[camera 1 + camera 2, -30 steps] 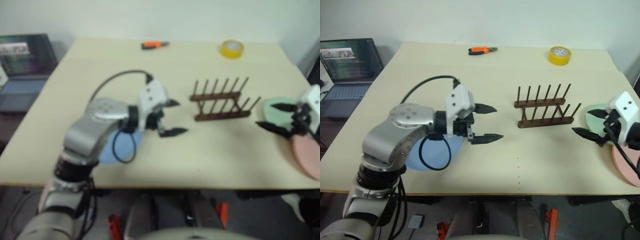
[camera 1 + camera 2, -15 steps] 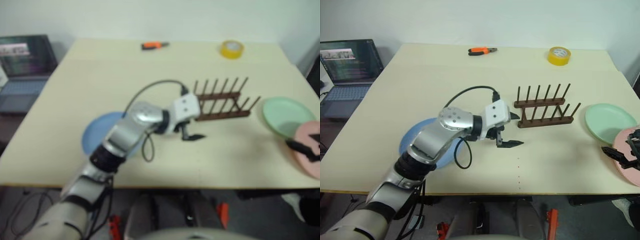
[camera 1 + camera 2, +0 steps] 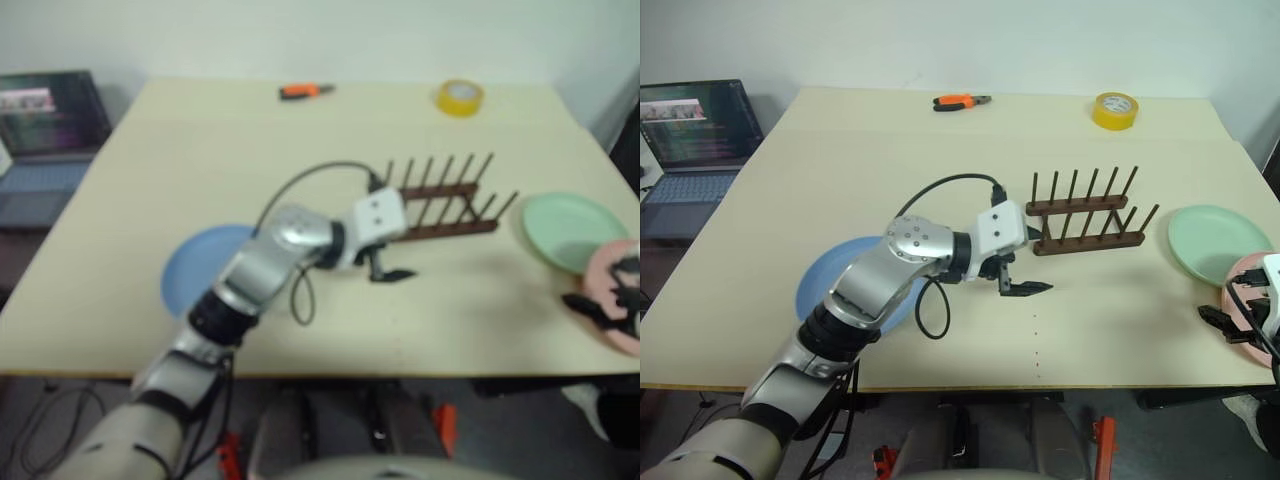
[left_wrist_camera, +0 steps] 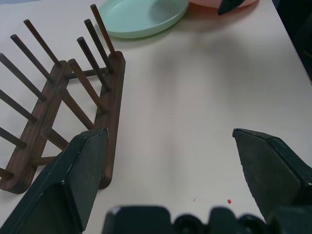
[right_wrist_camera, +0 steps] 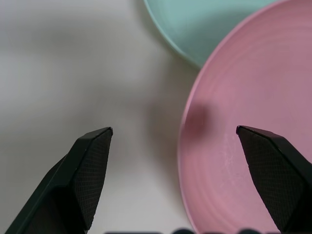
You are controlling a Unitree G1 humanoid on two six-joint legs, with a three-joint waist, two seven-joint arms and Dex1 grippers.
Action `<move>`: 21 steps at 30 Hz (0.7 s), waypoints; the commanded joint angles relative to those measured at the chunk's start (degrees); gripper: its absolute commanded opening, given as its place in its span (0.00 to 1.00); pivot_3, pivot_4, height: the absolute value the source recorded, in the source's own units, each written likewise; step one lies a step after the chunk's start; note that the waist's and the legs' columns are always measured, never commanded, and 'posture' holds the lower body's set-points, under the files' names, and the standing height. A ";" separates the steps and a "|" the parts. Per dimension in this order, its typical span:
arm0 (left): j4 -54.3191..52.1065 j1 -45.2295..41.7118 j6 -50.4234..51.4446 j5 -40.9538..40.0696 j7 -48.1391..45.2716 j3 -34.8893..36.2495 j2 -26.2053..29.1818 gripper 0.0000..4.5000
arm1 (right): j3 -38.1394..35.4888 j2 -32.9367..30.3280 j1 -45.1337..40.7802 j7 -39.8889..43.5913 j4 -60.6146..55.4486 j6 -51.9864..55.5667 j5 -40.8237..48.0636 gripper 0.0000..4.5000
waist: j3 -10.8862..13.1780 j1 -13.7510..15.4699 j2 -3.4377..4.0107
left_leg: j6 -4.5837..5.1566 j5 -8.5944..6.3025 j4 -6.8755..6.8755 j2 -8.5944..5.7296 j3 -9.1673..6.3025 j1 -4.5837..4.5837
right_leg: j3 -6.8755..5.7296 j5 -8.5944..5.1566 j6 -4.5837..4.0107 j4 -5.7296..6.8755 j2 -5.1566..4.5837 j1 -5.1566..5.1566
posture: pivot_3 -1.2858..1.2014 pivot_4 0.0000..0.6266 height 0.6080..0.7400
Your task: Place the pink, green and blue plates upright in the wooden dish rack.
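Progress: your wooden dish rack [image 3: 1085, 215] stands empty | pink plate [image 5: 248, 136], green plate [image 3: 1220, 243], blue plate [image 3: 845, 290] flat on desk [image 3: 840, 170] | left gripper [image 3: 1023, 262], right gripper [image 5: 175, 175] both open, empty

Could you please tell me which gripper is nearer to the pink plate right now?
Right. The right gripper hangs open at the pink plate's edge; the left gripper is open beside the dish rack.
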 commanded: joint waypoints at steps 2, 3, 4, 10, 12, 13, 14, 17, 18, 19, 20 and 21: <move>-2.63 -0.38 -0.01 0.27 0.78 1.24 0.01 1.00 | 0.86 0.00 -0.58 -1.29 2.39 -3.71 -2.24 0.86 | 0.00 -0.01 0.00 | 0.00 0.00 0.00 0.00 0.00 0.00 | 0.00 0.00 0.00 0.00 0.00 0.00 | 0.52 0.24 1.00; -2.70 -0.32 -0.05 0.28 0.82 1.22 0.12 1.00 | 1.30 -0.08 -0.39 -1.31 2.74 -4.25 -2.52 0.78 | 0.00 -0.01 0.00 | 0.00 0.00 0.00 0.00 0.00 0.00 | 0.00 0.00 0.00 0.00 0.00 0.00 | 0.52 0.24 1.00; -2.71 -0.26 -0.09 0.25 0.87 1.25 0.20 1.00 | 1.72 -0.11 -0.19 -1.39 3.03 -4.68 -2.83 0.71 | 0.00 -0.01 0.00 | 0.00 0.00 0.00 0.00 0.00 0.00 | 0.00 0.00 0.00 0.00 0.00 0.00 | 0.52 0.24 1.00; -2.28 -0.21 -0.47 0.41 1.20 1.27 0.51 1.00 | 2.70 -0.46 0.18 -1.07 3.68 -6.16 -3.94 0.22 | 0.00 -0.03 0.00 | 0.00 0.00 0.00 0.01 0.00 0.01 | 0.00 0.00 0.00 0.01 0.01 0.00 | 0.52 0.24 1.00; -2.22 -0.21 -0.57 0.44 1.21 1.24 0.55 1.00 | 3.01 -0.90 0.70 -0.36 3.33 -6.48 -4.05 0.06 | 0.00 -0.03 0.00 | 0.00 0.00 0.00 0.01 0.00 0.00 | 0.00 0.00 0.00 0.01 0.01 0.00 | 0.52 0.24 1.00; -2.13 -0.29 -0.57 0.40 1.23 1.28 0.52 1.00 | 2.98 -0.95 0.75 -0.26 3.17 -6.48 -4.11 0.01 | 0.00 -0.06 -0.01 | 0.00 0.00 0.01 0.01 0.00 0.01 | 0.00 0.00 0.00 0.00 0.01 0.00 | 0.52 0.24 1.00; -2.06 -0.38 -0.55 0.36 1.26 1.31 0.48 1.00 | 2.93 -1.03 0.78 -0.13 3.09 -6.56 -4.31 0.01 | 0.00 -0.09 -0.05 | 0.00 0.00 0.02 0.01 0.01 0.01 | 0.01 0.00 0.01 0.00 0.01 0.01 | 0.52 0.24 1.00; -1.88 -0.50 -0.61 0.36 1.30 1.35 0.42 1.00 | 2.63 -1.98 0.91 0.45 2.44 -6.28 -4.48 0.01 | 0.00 -0.08 -0.05 | 0.00 0.00 0.03 0.01 -0.01 0.01 | 0.00 0.01 0.01 0.01 0.01 0.01 | 0.52 0.24 1.00; -1.80 -0.50 -0.69 0.40 1.30 1.33 0.45 1.00 | 2.55 -2.44 1.11 0.98 2.07 -6.21 -4.32 0.01 | 0.00 -0.08 -0.06 | 0.00 0.00 0.02 0.01 -0.01 0.01 | 0.00 0.01 0.01 0.01 0.01 0.01 | 0.52 0.24 1.00; -1.76 -0.50 -0.75 0.42 1.29 1.33 0.46 1.00 | 2.36 -2.81 1.34 1.47 1.65 -6.17 -4.16 0.01 | 0.00 -0.08 -0.05 | 0.00 0.00 0.02 0.01 -0.01 0.01 | 0.00 0.01 0.01 0.01 0.01 0.01 | 0.52 0.24 1.00; -1.74 -0.51 -0.77 0.43 1.28 1.33 0.46 1.00 | 2.02 -3.09 1.47 1.79 1.06 -5.81 -3.96 0.01 | 0.00 -0.09 -0.05 | 0.00 0.00 0.01 0.01 -0.01 0.01 | 0.00 0.00 0.01 0.01 0.01 0.01 | 0.52 0.24 1.00; -1.67 -0.49 -0.86 0.46 1.28 1.33 0.48 1.00 | 1.60 -3.32 1.40 1.95 0.36 -5.35 -3.76 0.01 | 0.00 -0.09 -0.05 | 0.00 0.00 0.01 0.02 -0.01 0.01 | -0.01 0.00 0.01 0.01 0.02 0.01 | 0.52 0.24 1.00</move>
